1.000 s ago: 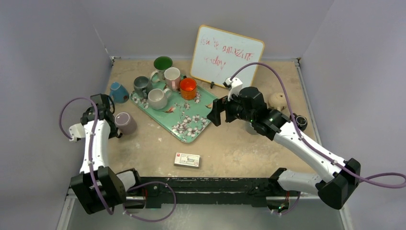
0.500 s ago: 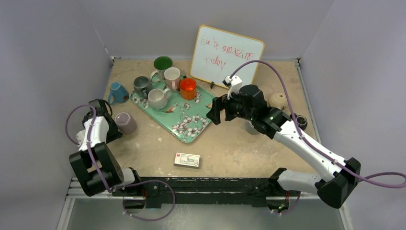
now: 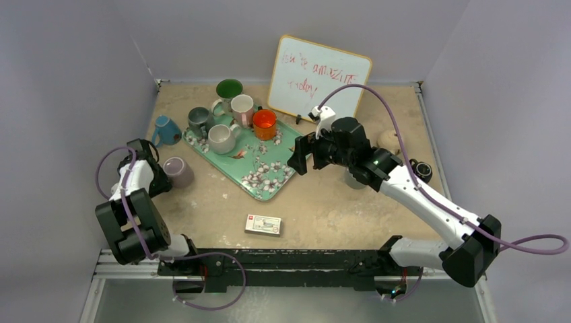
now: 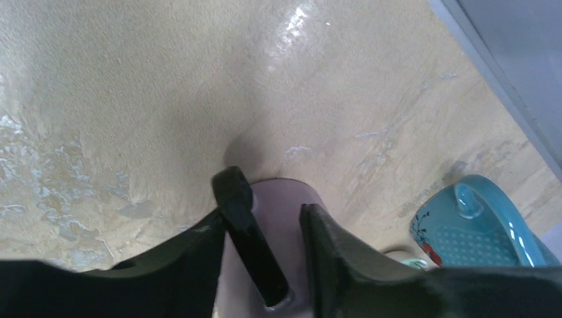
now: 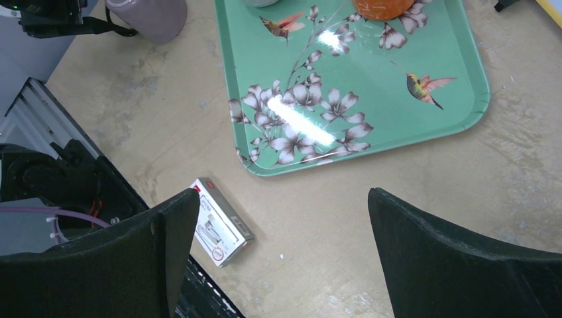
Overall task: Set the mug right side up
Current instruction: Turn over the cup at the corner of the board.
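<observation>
Top external view: the lilac mug [image 3: 178,171] stands on the desk [image 3: 323,208] near its left edge, just left of the green flowered tray [image 3: 250,176] and nearer than the blue mug [image 3: 163,129]. Its upper face looks closed and lilac, so it seems to sit mouth down. The left gripper [image 3: 160,177] is low against the mug's left side. On the left wrist camera its fingers [image 4: 248,245] stand partway apart, with a strip of the mug [image 4: 281,212] showing between them; I cannot tell whether they press on it. The blue mug [image 4: 477,228] lies off to the right there.

The right gripper [image 3: 302,155] hangs above the tray's right end. The right wrist camera shows its fingers [image 5: 424,245] wide apart and holding nothing, above bare desk between the tray's [image 5: 464,109] near edge and a small box [image 5: 222,222].
</observation>
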Motion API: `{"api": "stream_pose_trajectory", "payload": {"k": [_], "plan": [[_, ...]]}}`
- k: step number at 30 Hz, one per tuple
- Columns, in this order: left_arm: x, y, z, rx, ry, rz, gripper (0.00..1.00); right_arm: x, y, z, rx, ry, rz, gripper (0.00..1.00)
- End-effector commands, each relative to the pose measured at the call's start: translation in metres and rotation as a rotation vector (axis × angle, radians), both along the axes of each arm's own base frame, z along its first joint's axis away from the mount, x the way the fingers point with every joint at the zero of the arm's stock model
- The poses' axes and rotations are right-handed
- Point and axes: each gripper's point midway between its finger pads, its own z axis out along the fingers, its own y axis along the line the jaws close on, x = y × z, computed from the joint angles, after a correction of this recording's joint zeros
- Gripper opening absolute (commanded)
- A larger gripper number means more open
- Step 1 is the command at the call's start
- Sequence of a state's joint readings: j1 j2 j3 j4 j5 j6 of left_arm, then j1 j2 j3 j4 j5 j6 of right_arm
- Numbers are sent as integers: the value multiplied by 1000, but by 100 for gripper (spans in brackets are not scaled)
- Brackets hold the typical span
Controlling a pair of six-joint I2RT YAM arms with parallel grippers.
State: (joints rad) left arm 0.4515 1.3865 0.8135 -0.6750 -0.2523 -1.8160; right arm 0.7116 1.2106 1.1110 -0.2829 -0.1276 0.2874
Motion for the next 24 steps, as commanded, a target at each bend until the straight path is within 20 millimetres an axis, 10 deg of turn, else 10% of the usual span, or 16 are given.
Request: {"api": "stream_pose_trajectory", "payload": {"k": [1, 8, 24], "plan": [[1, -1, -2, -24, 26, -18, 40, 0, 4, 25, 67, -51, 4, 99], [-5, 0, 10, -9, 98, -89, 1, -1, -7, 11, 58, -9, -71, 99], [4, -38, 35, 6, 47, -414, 0, 10, -15, 5, 72, -45, -153, 99]]}}
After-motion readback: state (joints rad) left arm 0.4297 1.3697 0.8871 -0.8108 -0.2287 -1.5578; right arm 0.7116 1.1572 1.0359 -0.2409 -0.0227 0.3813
